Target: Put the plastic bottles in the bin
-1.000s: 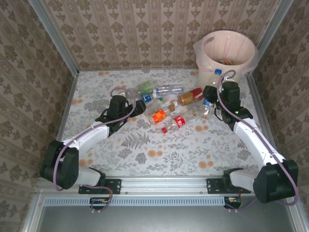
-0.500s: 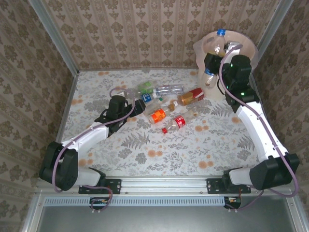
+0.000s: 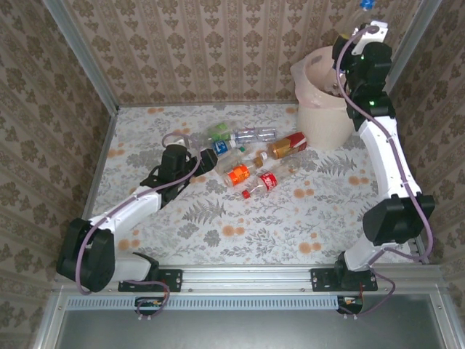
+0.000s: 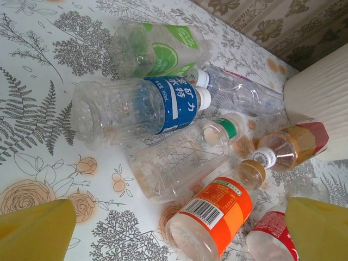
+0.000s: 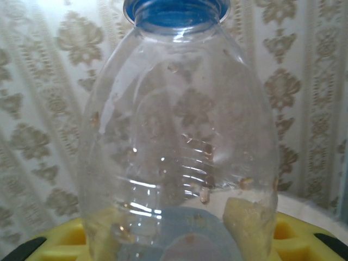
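Observation:
My right gripper is raised high above the bin, shut on a clear bottle with a blue cap. In the right wrist view this bottle stands upright between my yellow fingers, against the wallpaper. Several bottles lie in a cluster mid-table: green label, blue label, clear with green cap, orange label, red label. My left gripper hovers open over them, nothing between its fingertips.
A red-labelled bottle with a white cap lies close to the bin's wall. Patterned walls enclose the floral table on three sides. The bin stands in the far right corner.
My right arm has lifted the blue-capped bottle from beside the bin to high above its rim. The left arm has hardly moved.

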